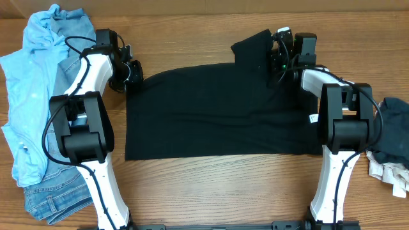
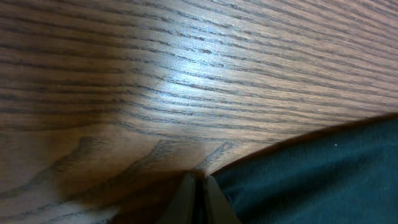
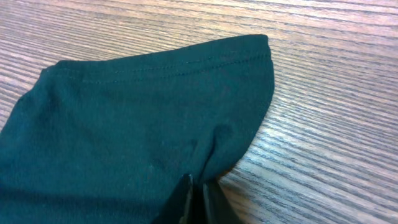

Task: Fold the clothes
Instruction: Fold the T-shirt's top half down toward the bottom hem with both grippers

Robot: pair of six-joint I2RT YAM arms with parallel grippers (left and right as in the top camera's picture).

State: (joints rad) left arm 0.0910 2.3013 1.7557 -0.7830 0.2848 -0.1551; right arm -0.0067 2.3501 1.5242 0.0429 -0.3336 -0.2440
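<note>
Lying flat across the middle of a wooden table, a black T-shirt is spread out as a wide dark rectangle, seen from above. One short sleeve sticks up from its far right corner. A small white label shows at its right edge. The left gripper sits low at the shirt's far left corner. In the left wrist view its fingers are pressed together right where the black cloth meets bare wood, and it is unclear whether any cloth is caught between them. The right gripper is at the base of the sleeve. In the right wrist view its fingers are closed on a pinch of the black fabric, which puckers into a small fold at the tips, and the stitched sleeve hem lies on the table beyond. At the table's left side a crumpled light blue shirt lies on top of blue jeans, well apart from the black shirt. At the right edge sits a dark bundled garment with a pale cloth just beside it
</note>
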